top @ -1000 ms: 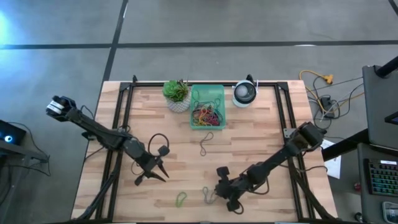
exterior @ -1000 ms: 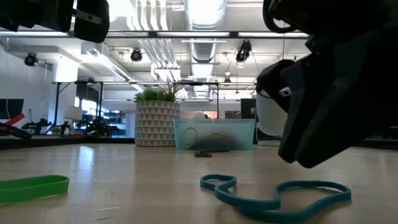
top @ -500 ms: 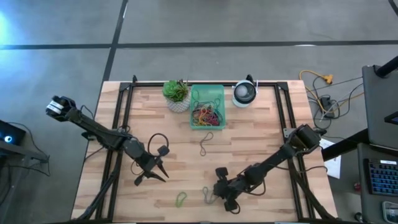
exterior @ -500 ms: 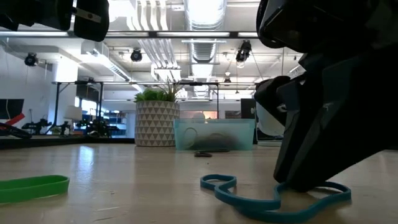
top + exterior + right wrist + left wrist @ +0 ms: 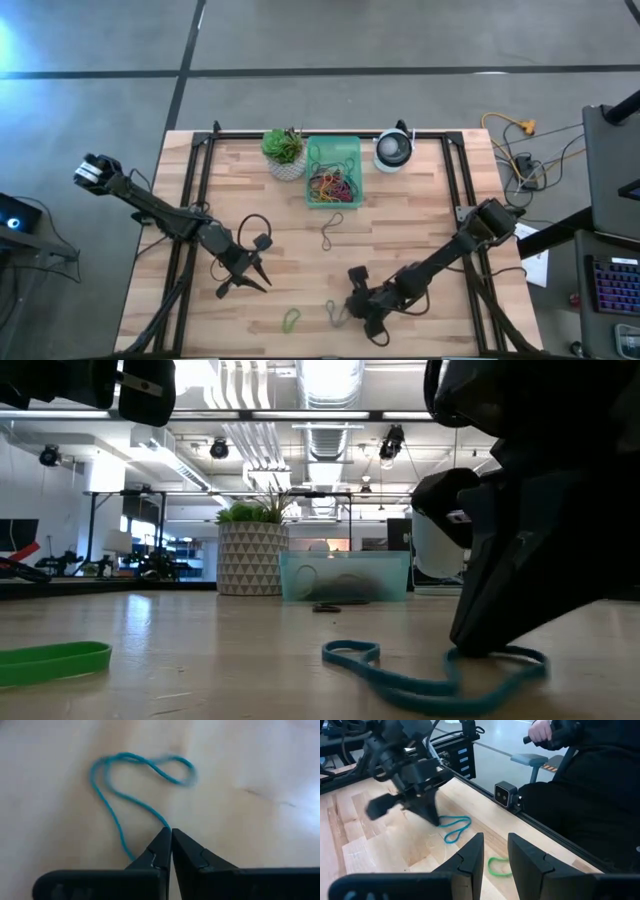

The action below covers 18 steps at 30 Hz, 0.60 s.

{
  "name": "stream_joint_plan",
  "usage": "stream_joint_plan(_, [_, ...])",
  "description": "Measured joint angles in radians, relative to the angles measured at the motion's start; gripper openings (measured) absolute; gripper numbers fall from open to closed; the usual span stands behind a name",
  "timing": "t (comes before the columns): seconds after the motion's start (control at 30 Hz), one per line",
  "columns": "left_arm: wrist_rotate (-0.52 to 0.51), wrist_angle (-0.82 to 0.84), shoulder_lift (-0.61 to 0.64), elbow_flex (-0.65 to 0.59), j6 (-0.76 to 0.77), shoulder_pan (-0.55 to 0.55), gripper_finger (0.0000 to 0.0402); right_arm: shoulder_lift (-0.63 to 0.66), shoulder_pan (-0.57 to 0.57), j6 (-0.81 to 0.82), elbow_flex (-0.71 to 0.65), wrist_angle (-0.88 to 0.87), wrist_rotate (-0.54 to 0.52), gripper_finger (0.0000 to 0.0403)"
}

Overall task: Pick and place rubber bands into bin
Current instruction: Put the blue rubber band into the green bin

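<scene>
The right gripper's (image 5: 171,834) fingers are clenched on a teal rubber band (image 5: 127,780) lying on the table's (image 5: 420,230) near edge; the bin (image 5: 333,170) holds tangled bands. The left gripper (image 5: 255,278) hovers part-open.

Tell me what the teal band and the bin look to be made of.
Teal band: probably rubber, matte; a thin floppy loop lying kinked on the wood, pinched by the right gripper.
Bin: likely plastic, translucent mint-green; the bands inside show faintly through its wall.
</scene>
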<state>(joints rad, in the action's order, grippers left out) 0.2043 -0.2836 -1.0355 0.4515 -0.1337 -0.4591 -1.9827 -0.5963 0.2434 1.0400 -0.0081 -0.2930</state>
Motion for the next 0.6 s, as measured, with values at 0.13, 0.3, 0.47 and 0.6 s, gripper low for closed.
stream_joint_plan(0.13, [0.000, 0.001, 0.000, 0.000, 0.000, 0.000, 0.0072, 0.048, -0.018, -0.057, -0.004, -0.045, -0.112, 0.0008])
stream_joint_plan(0.3, [0.000, 0.000, 0.000, 0.000, 0.000, 0.001, 0.0072, 0.097, -0.057, -0.111, 0.016, -0.073, -0.268, 0.0008])
stream_joint_plan(0.47, [0.000, -0.001, 0.000, 0.000, 0.000, 0.001, 0.0072, 0.105, -0.067, -0.216, 0.034, -0.070, -0.488, 0.0008])
stream_joint_plan(0.6, [0.000, -0.001, 0.000, 0.000, 0.000, 0.000, 0.0072, 0.106, -0.060, -0.290, 0.044, -0.070, -0.660, 0.0008])
